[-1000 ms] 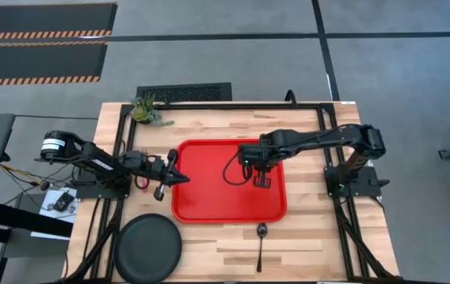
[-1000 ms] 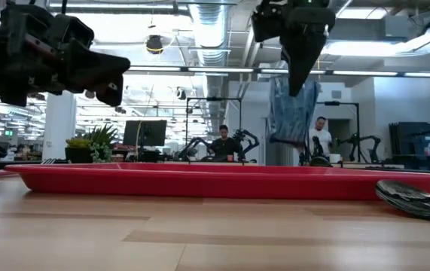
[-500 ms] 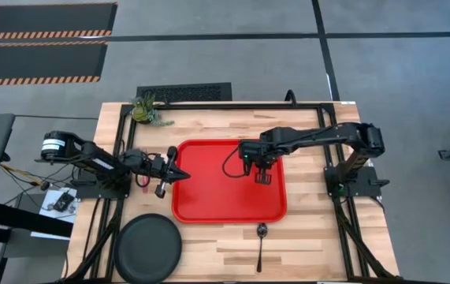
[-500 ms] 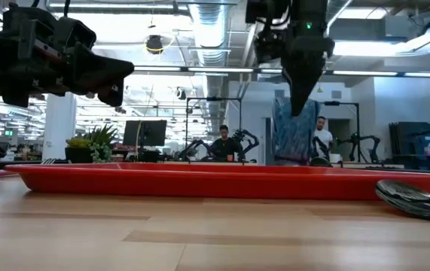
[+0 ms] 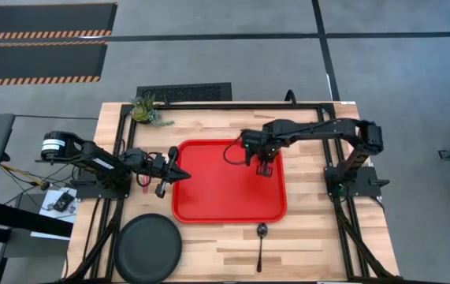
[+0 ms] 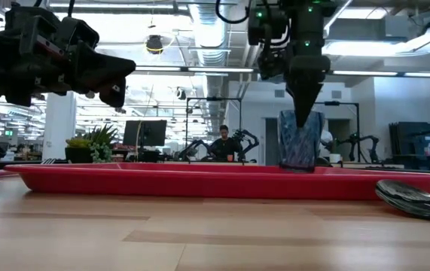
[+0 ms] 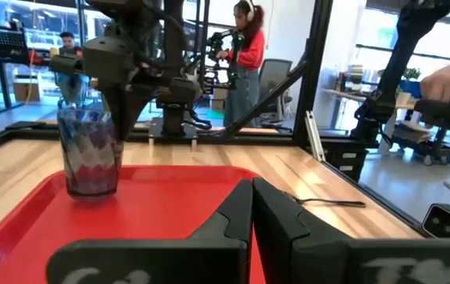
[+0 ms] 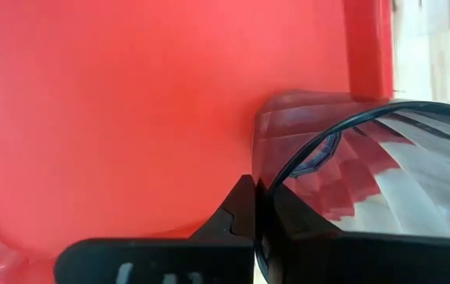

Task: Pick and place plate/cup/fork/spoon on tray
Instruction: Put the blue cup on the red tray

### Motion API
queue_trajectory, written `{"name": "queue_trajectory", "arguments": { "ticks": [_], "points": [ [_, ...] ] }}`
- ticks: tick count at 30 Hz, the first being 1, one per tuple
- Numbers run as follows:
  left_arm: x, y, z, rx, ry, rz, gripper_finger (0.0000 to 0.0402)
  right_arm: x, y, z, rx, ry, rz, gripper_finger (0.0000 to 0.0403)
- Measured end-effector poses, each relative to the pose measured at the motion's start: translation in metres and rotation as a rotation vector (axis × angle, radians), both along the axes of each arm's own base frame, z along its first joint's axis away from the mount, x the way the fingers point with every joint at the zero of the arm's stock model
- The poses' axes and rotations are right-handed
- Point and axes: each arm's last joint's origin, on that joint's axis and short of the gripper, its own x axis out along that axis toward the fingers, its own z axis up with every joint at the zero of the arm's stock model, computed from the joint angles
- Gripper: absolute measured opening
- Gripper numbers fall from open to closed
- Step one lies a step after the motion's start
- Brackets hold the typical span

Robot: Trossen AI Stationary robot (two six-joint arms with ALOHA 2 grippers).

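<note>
The red tray (image 5: pixel 209 197) lies mid-table. The see-through dark-tinted cup (image 7: pixel 91 154) hangs upright just above the tray's far right part, also seen in the low view (image 6: pixel 300 147). My right gripper (image 5: pixel 264 164) is above it, shut on its rim. My left gripper (image 5: pixel 182 176) is shut and empty, hovering over the tray's left edge, pointing right. The black plate (image 5: pixel 147 247) lies flat on the table at the near left. The dark spoon (image 5: pixel 261 241) lies on the table just near of the tray. The fork does not show. My right gripper pinches the cup's rim (image 8: pixel 281 172) between its two fingers, one finger inside the cup and one outside. The fingers (image 7: pixel 122 110) come from above, pointing down. The cup is upright, its bottom (image 7: pixel 91 189) just above the tray floor.
A small potted plant (image 5: pixel 147 110) stands at the table's far left corner. A black frame (image 5: pixel 311 105) runs along the table's edges. The tray's left and near parts are bare. People and other robot arms show in the room behind the table.
My right gripper has moved toward the table's far edge and down, carrying the cup. The cup hung clear above the tray and now hangs lower, just above the tray floor, still upright and still held.
</note>
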Motion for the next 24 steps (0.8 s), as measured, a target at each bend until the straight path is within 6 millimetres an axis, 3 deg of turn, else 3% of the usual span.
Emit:
{"name": "queue_trajectory", "arguments": {
  "ticks": [8, 24],
  "points": [
    [0.0, 0.0, 0.0, 0.006, -0.003, 0.001, 0.0, -0.004, -0.016, 0.0, 0.031, 0.0, -0.041, 0.0016],
    [0.0, 0.0, 0.0, 0.025, -0.007, 0.004, 0.0, -0.003, -0.017, -0.005, 0.081, 0.017, -0.04, 0.0015]
  ]
}}
